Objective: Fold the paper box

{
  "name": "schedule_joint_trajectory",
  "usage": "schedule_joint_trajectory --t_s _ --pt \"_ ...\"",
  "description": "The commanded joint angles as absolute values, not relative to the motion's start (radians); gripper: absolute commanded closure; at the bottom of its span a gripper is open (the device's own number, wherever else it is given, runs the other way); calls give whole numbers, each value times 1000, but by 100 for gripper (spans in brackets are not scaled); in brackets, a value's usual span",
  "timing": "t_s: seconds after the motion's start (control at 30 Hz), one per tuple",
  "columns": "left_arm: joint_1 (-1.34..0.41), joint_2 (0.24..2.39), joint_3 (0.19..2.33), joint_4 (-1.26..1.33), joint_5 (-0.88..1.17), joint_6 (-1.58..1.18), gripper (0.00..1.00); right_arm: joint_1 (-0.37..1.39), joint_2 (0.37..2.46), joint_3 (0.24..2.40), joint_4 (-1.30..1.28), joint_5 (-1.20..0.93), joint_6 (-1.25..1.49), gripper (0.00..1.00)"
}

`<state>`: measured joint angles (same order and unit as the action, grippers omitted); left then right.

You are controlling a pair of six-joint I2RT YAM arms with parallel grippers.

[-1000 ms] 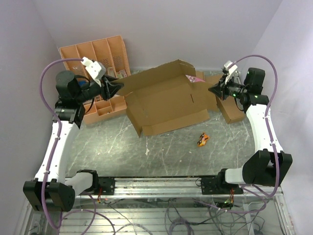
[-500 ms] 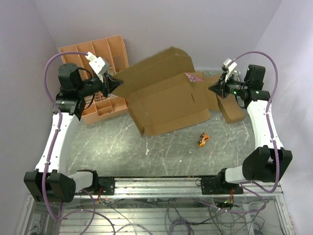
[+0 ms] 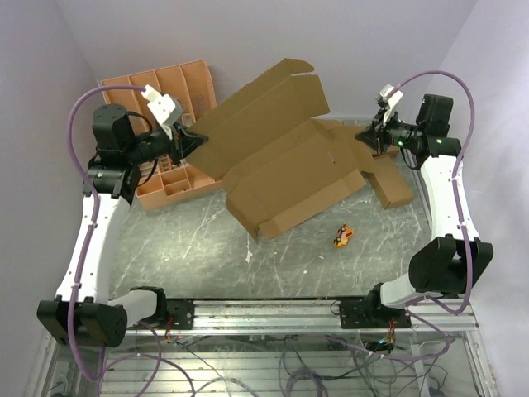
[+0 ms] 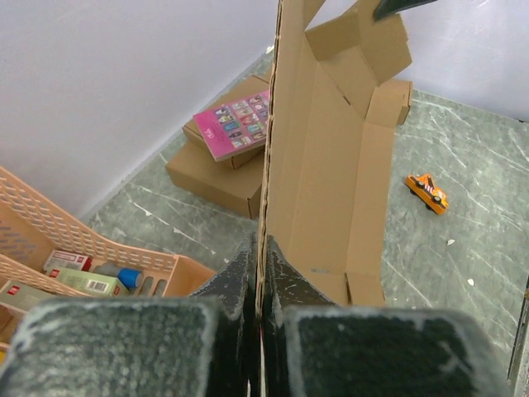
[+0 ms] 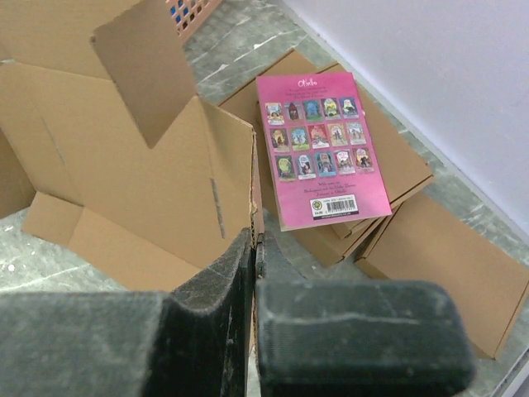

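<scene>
Position. The paper box [image 3: 285,157] hangs across the back middle of the table [image 3: 198,248], stretched between the two arms. Its left side is lifted off the surface. Its near edge and front flap hang above the table.

Grip, left. The left gripper [image 4: 258,248] is closed on the box's left edge. The wrist view shows a thin cardboard sheet clamped edge-on between the two pads, with no gap visible.

Grip, right. The right gripper [image 5: 252,240] is likewise closed, pinching the top of a cardboard wall at the box's right end.

Condition of the work. The large rear panel stands raised and tilted, with its end flaps splayed outward. One long wall and a short end wall are partly upright. The remaining panels lie flat or hang loose. No corner appears tucked or locked, and no lid is closed.

Assessment. The fold is judged to be at an early stage. The sheet is held and lifted, but the walls need squaring, the flaps need tucking and the lid needs bringing over.

Surroundings. An orange tray [image 3: 178,87] sits behind the left arm. Small boxes [image 3: 388,186] carrying a pink booklet [image 5: 322,145] lie just behind the right end. A toy car [image 3: 343,236] sits in front, apart from the box.
</scene>
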<state>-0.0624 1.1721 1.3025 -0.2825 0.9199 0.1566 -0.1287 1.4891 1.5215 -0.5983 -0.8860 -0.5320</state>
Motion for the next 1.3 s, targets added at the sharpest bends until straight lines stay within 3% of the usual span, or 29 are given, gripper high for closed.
schedule_joint_trajectory --t_s 0.0,0.27,0.4,0.63,0.73,0.93,1.27 --pt "-64 1101 1334 -272 918 144 93 -126 1499 1548 -612 -902 -519 96" --pt "-62 1035 1363 -295 851 145 93 -232 1398 1492 -567 -1083 -447 39" --pt "-60 984 1356 -298 811 145 93 -409 1316 1397 -355 -1164 -263 26" --pt "-58 910 1345 -231 811 87 93 -523 1321 1133 161 -1088 192 28" --pt "-59 897 1360 -211 832 61 93 -518 1365 1109 296 -1067 304 36" --pt "-58 869 1378 -135 870 -4 93 -501 1516 1197 458 -1063 520 55" --pt "-58 861 1369 -40 916 -100 93 -491 1617 1284 521 -1106 592 56"
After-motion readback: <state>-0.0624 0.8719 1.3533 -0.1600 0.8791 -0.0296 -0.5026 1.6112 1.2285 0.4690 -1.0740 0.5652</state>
